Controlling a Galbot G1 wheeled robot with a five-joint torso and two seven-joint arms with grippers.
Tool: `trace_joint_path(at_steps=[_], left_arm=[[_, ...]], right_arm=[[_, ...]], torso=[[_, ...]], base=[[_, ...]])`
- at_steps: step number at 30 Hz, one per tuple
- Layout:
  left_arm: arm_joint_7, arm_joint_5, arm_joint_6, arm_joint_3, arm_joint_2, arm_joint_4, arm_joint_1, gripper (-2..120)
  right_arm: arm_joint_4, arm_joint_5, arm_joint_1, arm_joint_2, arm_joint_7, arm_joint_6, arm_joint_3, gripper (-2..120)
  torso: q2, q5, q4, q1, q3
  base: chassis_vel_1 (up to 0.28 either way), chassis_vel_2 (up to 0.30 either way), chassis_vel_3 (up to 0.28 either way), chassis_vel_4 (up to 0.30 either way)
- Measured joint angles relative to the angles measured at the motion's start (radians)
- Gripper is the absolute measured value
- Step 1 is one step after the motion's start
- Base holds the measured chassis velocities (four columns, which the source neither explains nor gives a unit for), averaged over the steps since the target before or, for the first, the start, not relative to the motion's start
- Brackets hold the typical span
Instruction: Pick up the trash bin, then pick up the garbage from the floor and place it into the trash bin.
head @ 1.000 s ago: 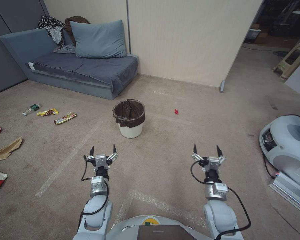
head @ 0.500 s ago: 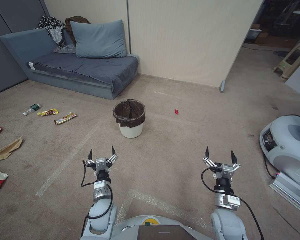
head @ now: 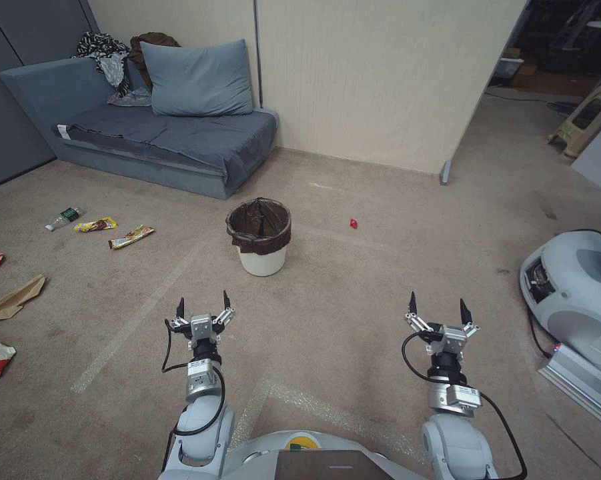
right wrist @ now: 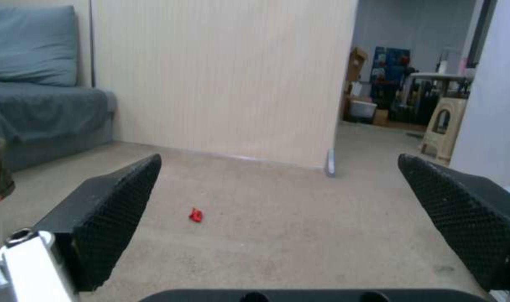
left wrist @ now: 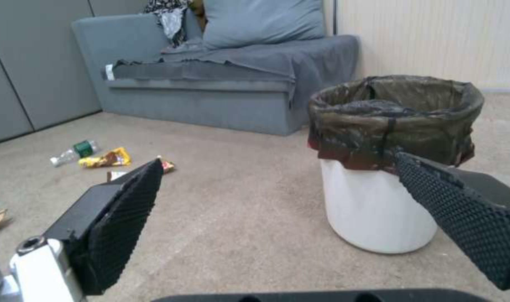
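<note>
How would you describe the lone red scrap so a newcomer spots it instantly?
Start at the cream partition wall behind the trash bin. On the carpet just to the bin's right lies a tiny crumpled red scrap. It sits alone, far from the wrappers clustered on the left.

Smooth white plastic trash bin (head: 261,261), crinkled glossy liner (left wrist: 395,113), on matt carpet (head: 353,287).

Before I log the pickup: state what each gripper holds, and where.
Nothing. Left gripper and right gripper are open and empty; the small white plastic trash bin stands untouched on the carpet.
</note>
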Motion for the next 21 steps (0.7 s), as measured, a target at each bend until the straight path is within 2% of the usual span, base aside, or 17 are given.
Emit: trace_joint_path(at_steps=[9,15,21], left_arm=[[0.0,-0.001,0.002,-0.001,0.0,0.001,-0.003,100],[0.001,-0.001,0.002,-0.001,-0.001,0.003,-0.005,100],[0.001,0.0,0.002,0.0,-0.002,0.004,-0.007,100]], right_arm=[[-0.004,0.001,0.007,0.001,-0.005,0.0,-0.001,100],[-0.007,0.001,0.01,0.001,-0.005,-0.001,-0.003,100],[-0.008,0.0,0.011,0.002,-0.005,-0.001,-0.003,100]], torso=[[0.0,-0.0002,-0.0001,0.0,0.0],[0.0,-0.0001,0.0,0.0,0.0],[0.0,-0.0002,-0.0002,0.0,0.0]], base=[[-0.008,0.008,0.006,-0.005],[-0.131,0.15,0.148,-0.142],[-0.21,0.213,0.21,-0.217]])
